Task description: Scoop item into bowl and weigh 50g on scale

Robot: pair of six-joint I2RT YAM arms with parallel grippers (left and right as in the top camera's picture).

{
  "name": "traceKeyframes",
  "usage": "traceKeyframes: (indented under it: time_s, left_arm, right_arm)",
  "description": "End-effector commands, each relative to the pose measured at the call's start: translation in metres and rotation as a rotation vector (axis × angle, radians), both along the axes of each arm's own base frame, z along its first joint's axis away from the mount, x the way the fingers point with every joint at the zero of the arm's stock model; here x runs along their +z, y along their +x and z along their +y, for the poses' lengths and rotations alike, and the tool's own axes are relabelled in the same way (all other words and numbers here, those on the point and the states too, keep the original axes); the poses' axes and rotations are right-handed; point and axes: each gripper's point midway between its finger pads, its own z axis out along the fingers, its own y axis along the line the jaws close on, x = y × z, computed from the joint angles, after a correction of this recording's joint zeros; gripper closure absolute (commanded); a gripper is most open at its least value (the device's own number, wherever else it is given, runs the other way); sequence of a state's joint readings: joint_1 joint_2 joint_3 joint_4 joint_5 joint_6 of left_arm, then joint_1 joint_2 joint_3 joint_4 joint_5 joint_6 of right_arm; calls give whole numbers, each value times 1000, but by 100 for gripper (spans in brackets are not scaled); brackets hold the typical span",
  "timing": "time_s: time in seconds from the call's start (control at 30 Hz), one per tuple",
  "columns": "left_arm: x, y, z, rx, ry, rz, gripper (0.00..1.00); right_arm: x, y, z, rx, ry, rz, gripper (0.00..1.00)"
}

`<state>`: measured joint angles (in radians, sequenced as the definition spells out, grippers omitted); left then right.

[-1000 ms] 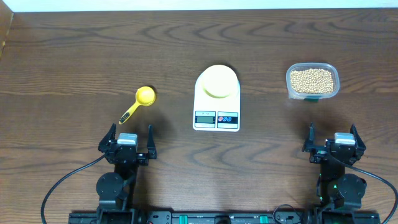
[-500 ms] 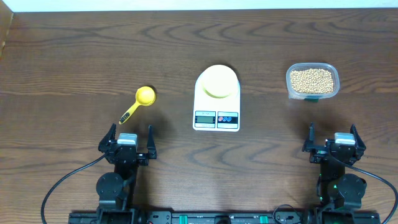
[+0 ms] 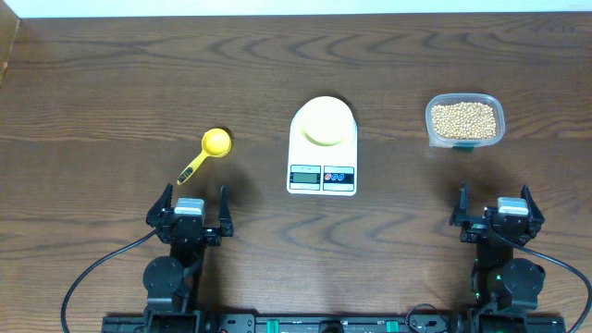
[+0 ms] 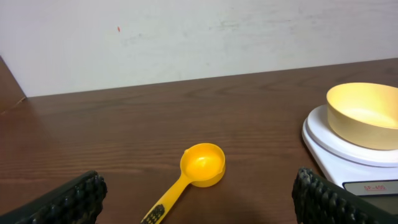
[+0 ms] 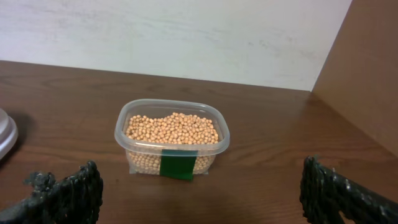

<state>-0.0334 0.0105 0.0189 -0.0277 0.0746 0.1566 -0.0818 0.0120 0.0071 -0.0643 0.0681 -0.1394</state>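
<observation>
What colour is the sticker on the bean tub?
Dark green. The sticker on the tub shows best in the right wrist view.

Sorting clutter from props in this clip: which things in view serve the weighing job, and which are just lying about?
For the job: beans, tub, scoop, bowl, scale.
Just lying about: only the arms' cables.

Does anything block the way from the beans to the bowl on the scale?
Nothing visible does. Only bare table lies between the beans in their clear tub and the bowl on the scale.
</observation>
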Motion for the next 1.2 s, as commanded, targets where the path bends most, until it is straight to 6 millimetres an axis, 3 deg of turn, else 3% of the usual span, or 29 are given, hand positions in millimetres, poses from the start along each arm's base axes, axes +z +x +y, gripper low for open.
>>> traceKeyframes:
  time_s: [0.0, 1.17]
  left_arm:
    - [-15, -1, 1, 6, -3, 46, 2]
    - [-20, 0, 5, 29, -8, 69, 2]
  right_arm:
    - [0, 0, 0, -1, -8, 0, 1]
    - [0, 0, 0, -1, -8, 0, 1]
